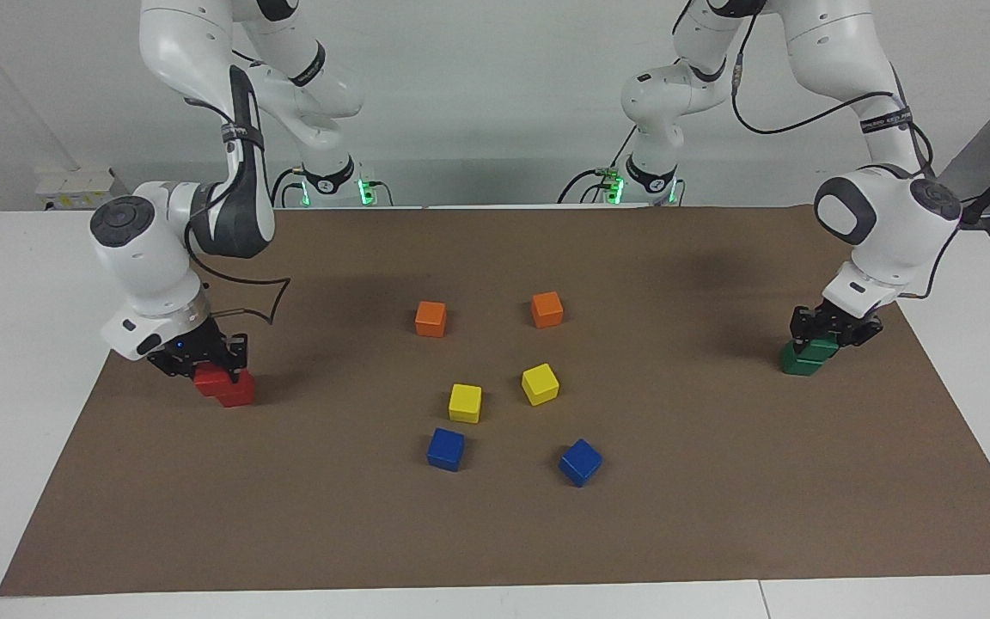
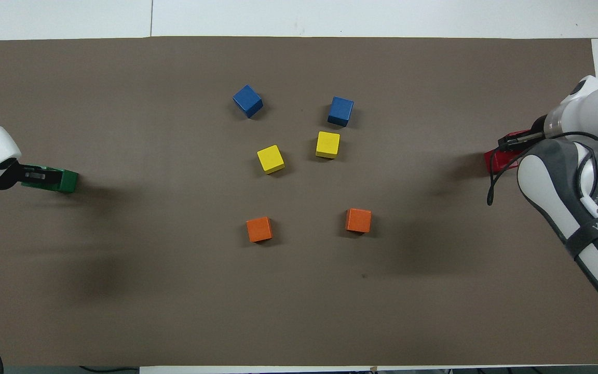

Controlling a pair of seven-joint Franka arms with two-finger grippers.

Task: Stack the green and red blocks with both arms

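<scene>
At the right arm's end of the mat, my right gripper (image 1: 203, 364) is shut on a red block (image 1: 208, 377). That block sits low and off-centre against a second red block (image 1: 239, 392) lying on the mat. From overhead the right gripper (image 2: 515, 139) and wrist hide most of this pair, leaving only a red edge (image 2: 495, 161) showing. Over at the left arm's end, my left gripper (image 1: 835, 334) is shut on a green block (image 1: 820, 348), which rests skewed on top of another green block (image 1: 797, 363). Overhead, the left gripper (image 2: 34, 176) covers the green blocks (image 2: 67, 181) in part.
In the middle of the brown mat (image 1: 718, 481) lie two orange cubes (image 1: 430, 318) (image 1: 546, 309), two yellow cubes (image 1: 465, 402) (image 1: 540, 383) and two blue cubes (image 1: 446, 449) (image 1: 580, 462). White table borders the mat on all sides.
</scene>
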